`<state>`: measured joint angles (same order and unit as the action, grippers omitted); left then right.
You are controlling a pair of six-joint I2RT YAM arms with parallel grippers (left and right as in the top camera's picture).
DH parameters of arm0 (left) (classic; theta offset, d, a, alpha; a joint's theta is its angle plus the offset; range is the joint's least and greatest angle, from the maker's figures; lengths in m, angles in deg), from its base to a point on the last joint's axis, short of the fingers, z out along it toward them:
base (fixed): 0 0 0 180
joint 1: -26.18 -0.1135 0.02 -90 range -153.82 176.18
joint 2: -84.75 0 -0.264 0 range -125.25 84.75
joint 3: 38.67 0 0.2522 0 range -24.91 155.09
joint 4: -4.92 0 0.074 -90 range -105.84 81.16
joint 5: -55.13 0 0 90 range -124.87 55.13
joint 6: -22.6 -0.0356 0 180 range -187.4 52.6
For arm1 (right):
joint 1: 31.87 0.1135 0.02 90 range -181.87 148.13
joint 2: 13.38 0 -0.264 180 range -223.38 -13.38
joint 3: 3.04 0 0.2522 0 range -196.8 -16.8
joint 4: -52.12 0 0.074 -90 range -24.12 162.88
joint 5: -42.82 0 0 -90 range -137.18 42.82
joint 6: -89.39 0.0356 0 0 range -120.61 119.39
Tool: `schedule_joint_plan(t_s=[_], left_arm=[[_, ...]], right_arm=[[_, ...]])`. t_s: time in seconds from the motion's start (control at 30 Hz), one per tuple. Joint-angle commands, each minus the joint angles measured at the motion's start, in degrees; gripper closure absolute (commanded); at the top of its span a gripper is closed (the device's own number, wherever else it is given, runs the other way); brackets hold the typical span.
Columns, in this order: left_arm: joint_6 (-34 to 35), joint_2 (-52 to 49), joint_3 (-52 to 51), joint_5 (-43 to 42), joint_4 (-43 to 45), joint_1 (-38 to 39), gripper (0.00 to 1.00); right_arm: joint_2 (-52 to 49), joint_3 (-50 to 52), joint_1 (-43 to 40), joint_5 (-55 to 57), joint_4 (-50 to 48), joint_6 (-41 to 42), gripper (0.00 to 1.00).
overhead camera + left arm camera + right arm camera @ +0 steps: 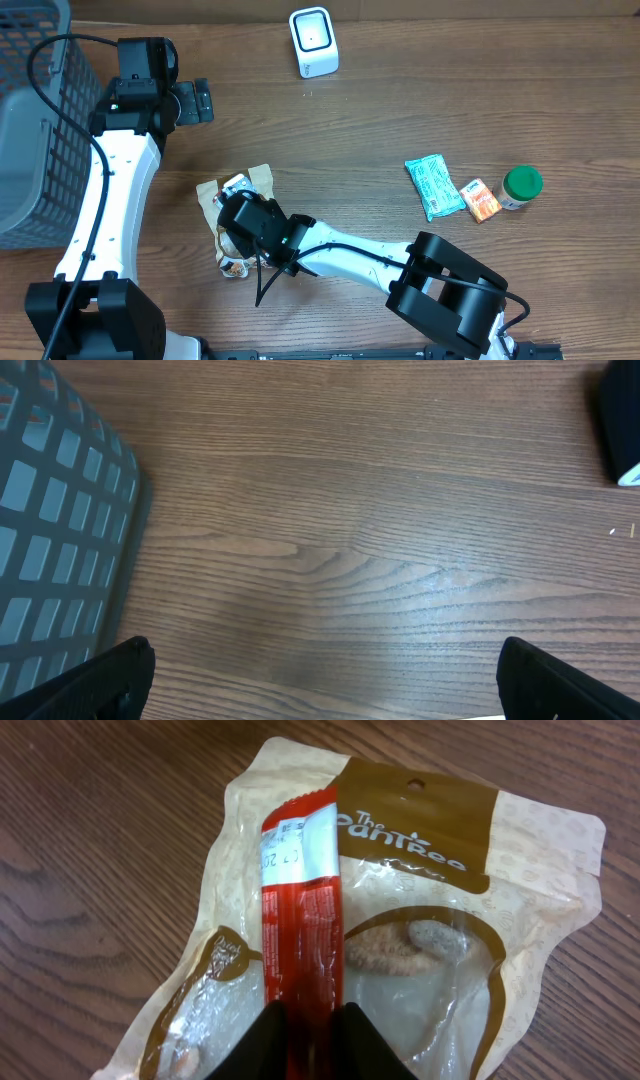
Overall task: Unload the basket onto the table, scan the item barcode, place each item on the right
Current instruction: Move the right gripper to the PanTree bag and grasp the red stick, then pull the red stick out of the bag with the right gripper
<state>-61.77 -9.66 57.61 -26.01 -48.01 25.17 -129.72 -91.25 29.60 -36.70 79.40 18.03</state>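
Note:
A narrow red packet (300,900) with a white printed label lies along a cream and brown snack bag (520,920). My right gripper (313,1030) is part open over the packet's near end, not yet closed on it. From overhead, the right gripper (240,215) sits over the bag (262,178) at the table's centre left, and the packet's tip (235,183) pokes out. The white scanner (313,42) stands at the far edge. My left gripper (195,102) hovers wide open over bare wood (320,680), holding nothing.
A grey mesh basket (35,120) fills the left side, close to the left gripper (50,530). A green packet (433,186), an orange packet (480,199) and a green-lidded jar (520,186) lie at the right.

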Motion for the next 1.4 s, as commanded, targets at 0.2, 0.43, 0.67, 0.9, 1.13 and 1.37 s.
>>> schedule_joint_plan(t_s=[0.2, 0.43, 0.67, 0.9, 1.13, 1.37], left_arm=[[0.37, 0.02, 0.13, 0.68, 0.09, -0.09, 0.0], [0.39, 0.02, 0.13, 0.68, 0.09, -0.09, 0.0], [0.39, 0.02, 0.13, 0.68, 0.09, -0.09, 0.0], [0.39, 0.02, 0.13, 0.68, 0.09, -0.09, 0.0], [0.39, 0.02, 0.13, 0.68, 0.09, -0.09, 0.0], [0.37, 0.02, 0.13, 0.68, 0.09, -0.09, 0.0]], right_arm=[[-0.66, -0.9, -3.08, -10.05, -0.17, 1.31, 0.7], [-0.76, -0.87, -6.03, -15.78, 2.08, 1.25, 0.73], [-0.76, -0.9, -6.1, -18.16, 2.16, 0.59, 0.82], [-0.85, -0.87, -6.12, -18.12, 2.51, 0.59, 0.71], [-1.95, -0.87, -6.1, -18.16, 2.64, 0.63, 0.74], [-1.53, -1.07, -6.4, -18.08, 2.05, -2.62, 0.96]])
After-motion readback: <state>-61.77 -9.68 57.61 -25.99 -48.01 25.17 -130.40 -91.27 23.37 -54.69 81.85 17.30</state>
